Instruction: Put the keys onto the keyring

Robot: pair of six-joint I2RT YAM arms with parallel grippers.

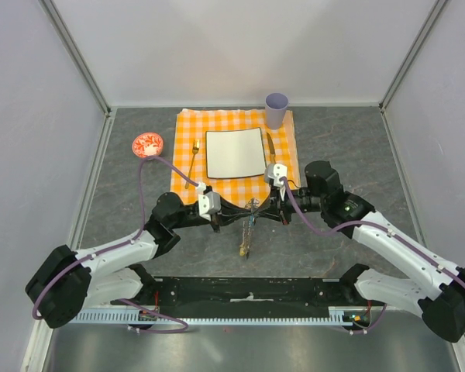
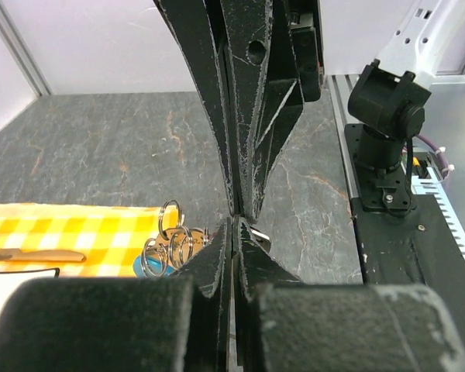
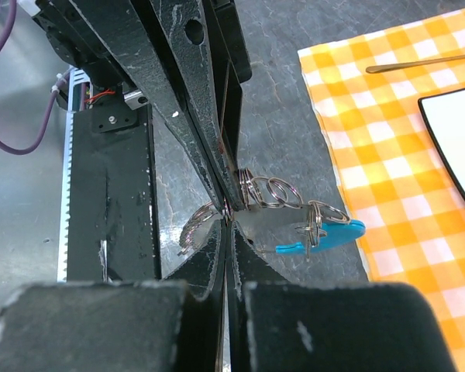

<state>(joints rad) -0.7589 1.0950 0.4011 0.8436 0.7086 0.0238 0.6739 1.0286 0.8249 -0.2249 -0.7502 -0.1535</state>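
Note:
My two grippers meet tip to tip over the grey table in front of the cloth. The left gripper (image 1: 240, 214) (image 2: 234, 226) is shut. The right gripper (image 1: 262, 211) (image 3: 229, 221) is shut too. Both pinch the keyring (image 3: 270, 191) (image 2: 169, 242), a bunch of thin silvery wire rings with a turquoise tag (image 3: 332, 235) hanging toward the cloth. A flat silvery piece (image 2: 257, 235) shows beside the left tips; I cannot tell whether it is a key. A brass-coloured key (image 1: 244, 248) hangs just below the grippers.
An orange checked cloth (image 1: 283, 167) lies behind the grippers with a white square plate (image 1: 235, 152), a gold fork (image 1: 194, 163) and a knife (image 1: 270, 146). A lilac cup (image 1: 277, 109) stands at its back right. A red-and-white bowl (image 1: 147, 144) sits at the left.

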